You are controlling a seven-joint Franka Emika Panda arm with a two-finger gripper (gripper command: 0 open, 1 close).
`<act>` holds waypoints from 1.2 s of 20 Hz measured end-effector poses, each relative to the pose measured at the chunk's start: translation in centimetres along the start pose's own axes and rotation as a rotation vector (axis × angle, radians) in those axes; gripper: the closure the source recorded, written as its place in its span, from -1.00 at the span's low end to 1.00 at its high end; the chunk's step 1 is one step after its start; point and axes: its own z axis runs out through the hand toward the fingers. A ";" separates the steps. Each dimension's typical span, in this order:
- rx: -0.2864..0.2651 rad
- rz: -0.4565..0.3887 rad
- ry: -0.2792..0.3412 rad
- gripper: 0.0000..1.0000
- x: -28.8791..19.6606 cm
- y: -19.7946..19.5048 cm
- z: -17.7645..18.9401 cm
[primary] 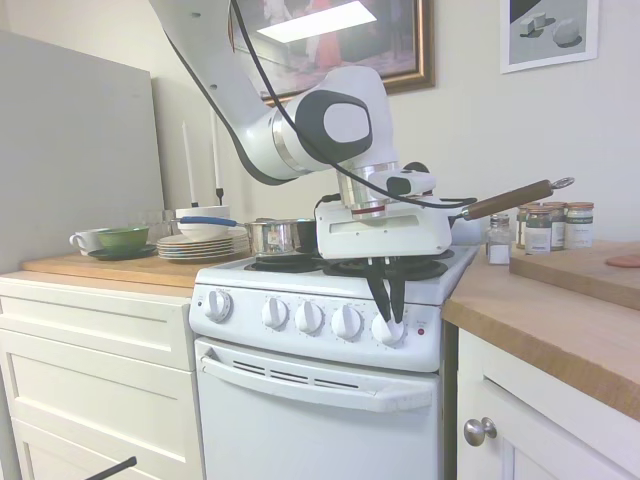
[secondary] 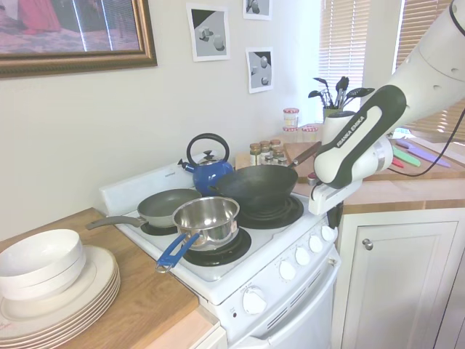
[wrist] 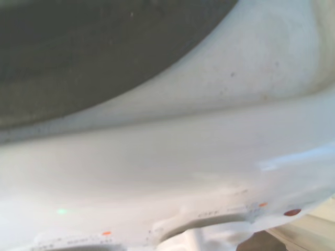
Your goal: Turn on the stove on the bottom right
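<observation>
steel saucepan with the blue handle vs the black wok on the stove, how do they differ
The small shiny steel saucepan has straight sides; the black wok is wider, matte and sloped. The saucepan's handle is blue and points toward the stacked plates; the wok's brown wooden handle points toward the spice jars. The saucepan sits on the front burner farther from the gripper, the wok nearer. Both rest on the white stove.
</observation>
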 end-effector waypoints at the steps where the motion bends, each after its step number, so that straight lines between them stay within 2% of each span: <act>1: 0.001 0.000 0.003 1.00 0.1 0.0 -0.1; 8: 0.011 -0.017 0.020 1.00 0.1 -0.9 -0.5; 24: 0.000 -0.030 0.004 1.00 -0.4 -1.4 -0.1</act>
